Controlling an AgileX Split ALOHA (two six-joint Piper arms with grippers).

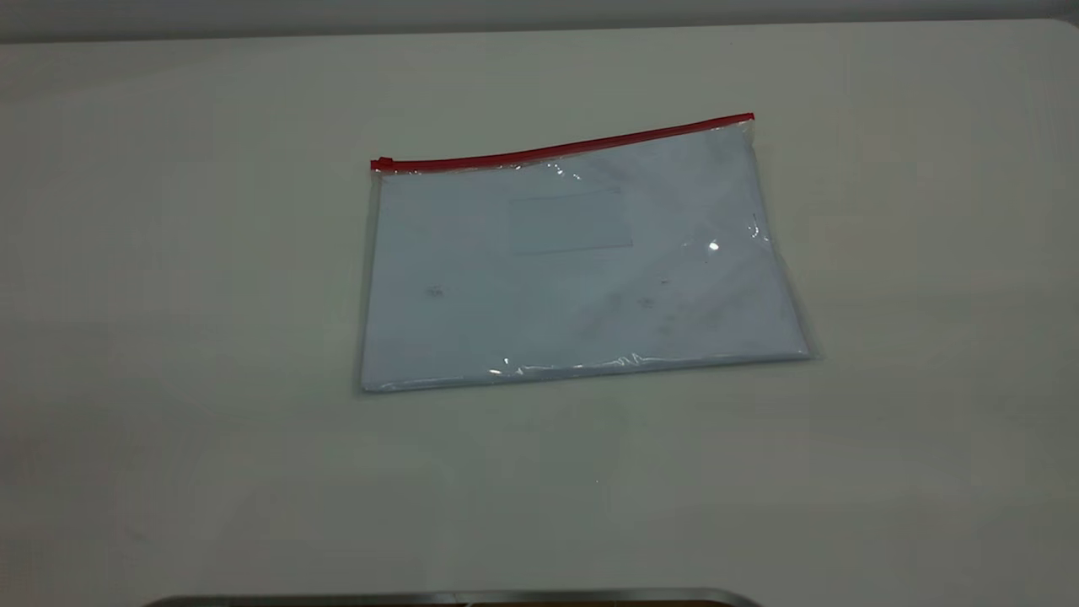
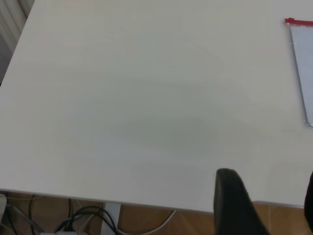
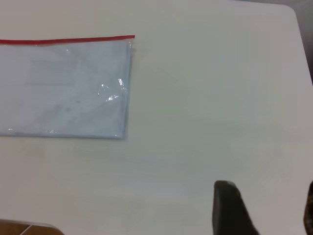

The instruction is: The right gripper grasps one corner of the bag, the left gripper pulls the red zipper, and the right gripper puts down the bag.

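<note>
At the very front edge of the exterior view we are seeing a thin metallic rim (image 1: 455, 598), nearer to us than the bag. Beyond it, the bag (image 1: 582, 270) is lying flat on the pale table (image 1: 169, 337), touched by nothing. The red zipper (image 1: 563, 150) is running along the bag's far long edge, with its small slider tab (image 1: 383, 163) sitting at the bag's left end. The corner (image 1: 748, 119) where the red strip ends on the other side is resting on the table as well. Pale bluish-white sheets are showing through the clear plastic.

The left gripper (image 2: 266, 205) is hovering over the table edge, well apart from the bag. We are seeing two of its dark fingers with a wide gap between them, so it is spread open and holding nothing. The right gripper (image 3: 266, 208) is likewise hanging over bare table, well apart from the bag's zipper-end corner, its fingers parted and empty. Under the table edge near the left gripper, some cables (image 2: 83, 220) are lying on the floor.
</note>
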